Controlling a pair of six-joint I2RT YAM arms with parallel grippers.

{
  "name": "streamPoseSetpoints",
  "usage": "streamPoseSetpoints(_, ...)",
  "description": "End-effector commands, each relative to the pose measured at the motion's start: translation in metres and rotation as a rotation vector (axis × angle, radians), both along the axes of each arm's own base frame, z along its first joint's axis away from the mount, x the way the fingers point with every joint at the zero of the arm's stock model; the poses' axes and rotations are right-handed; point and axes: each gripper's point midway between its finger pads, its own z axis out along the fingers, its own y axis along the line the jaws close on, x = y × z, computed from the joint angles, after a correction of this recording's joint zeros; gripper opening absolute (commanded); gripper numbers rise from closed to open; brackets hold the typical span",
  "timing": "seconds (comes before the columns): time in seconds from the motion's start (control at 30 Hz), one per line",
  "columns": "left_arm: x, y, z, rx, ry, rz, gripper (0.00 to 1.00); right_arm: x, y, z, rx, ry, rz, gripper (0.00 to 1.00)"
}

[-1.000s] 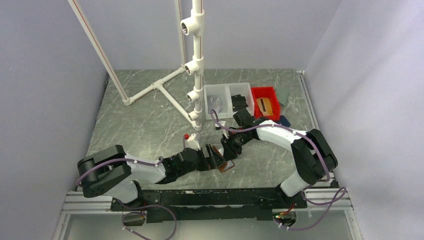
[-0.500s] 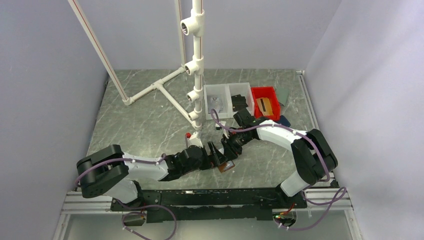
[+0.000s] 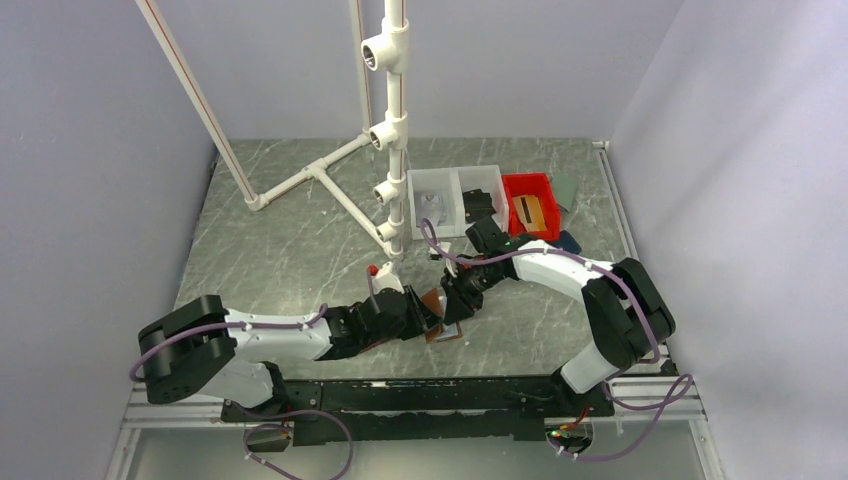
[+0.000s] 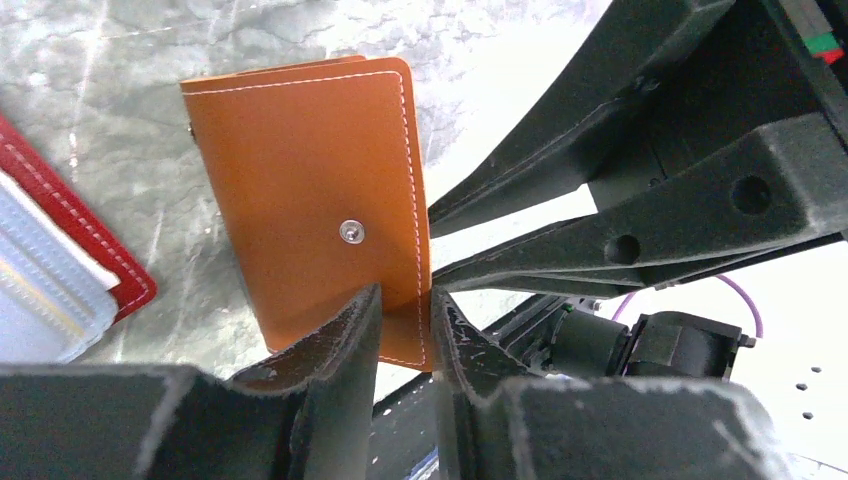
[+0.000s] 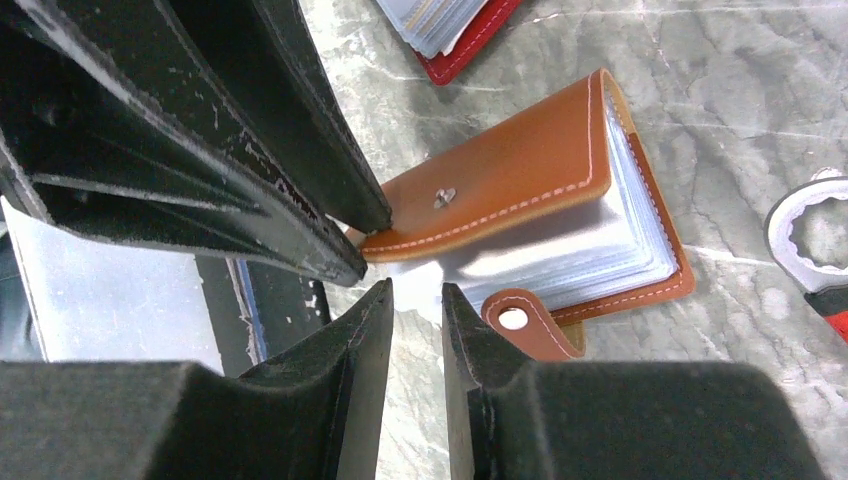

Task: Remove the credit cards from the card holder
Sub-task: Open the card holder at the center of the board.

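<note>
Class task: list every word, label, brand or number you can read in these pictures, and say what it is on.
No text can be read.
Orange card holder: only stitching and a plain snap, no brand.
Red card holder: nothing legible.
Bins at the far side: too small to tell.

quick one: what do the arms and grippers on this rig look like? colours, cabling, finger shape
Left arm and right arm: white link shells, black joint housings, a purple cable looped along each. Left gripper and right gripper: matte black wedge-shaped fingers, scuffed pale at the edges.
</note>
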Motion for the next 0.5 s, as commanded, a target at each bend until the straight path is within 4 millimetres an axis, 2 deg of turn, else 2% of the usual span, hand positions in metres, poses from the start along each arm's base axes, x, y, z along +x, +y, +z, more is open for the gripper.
streamPoseSetpoints(0.0, -0.003, 0.037, -0.031, 0.178, 0.031, 0.038, 0.28, 0.006, 0.007, 0.009, 0.022, -0.031, 0.003, 0.27)
streamPoseSetpoints(0.1, -0.008, 0.047, -0.033, 0.187, 0.038, 0.04, 0.28, 0.009, 0.006, 0.005, 0.0, -0.045, -0.007, 0.28)
streamPoseSetpoints(0.27, -0.01, 0.067, -0.036, 0.195, 0.036, 0.082, 0.17, 0.01, 0.007, 0.001, -0.022, -0.046, -0.012, 0.28)
streamPoseSetpoints(0.43, -0.012, 0.089, -0.04, 0.233, 0.046, 0.117, 0.16, 0.013, 0.006, 0.001, -0.03, -0.066, -0.02, 0.28)
streamPoseSetpoints(0.47, -0.012, 0.091, -0.04, 0.232, 0.045, 0.117, 0.13, 0.014, 0.005, 0.001, -0.032, -0.07, -0.021, 0.28)
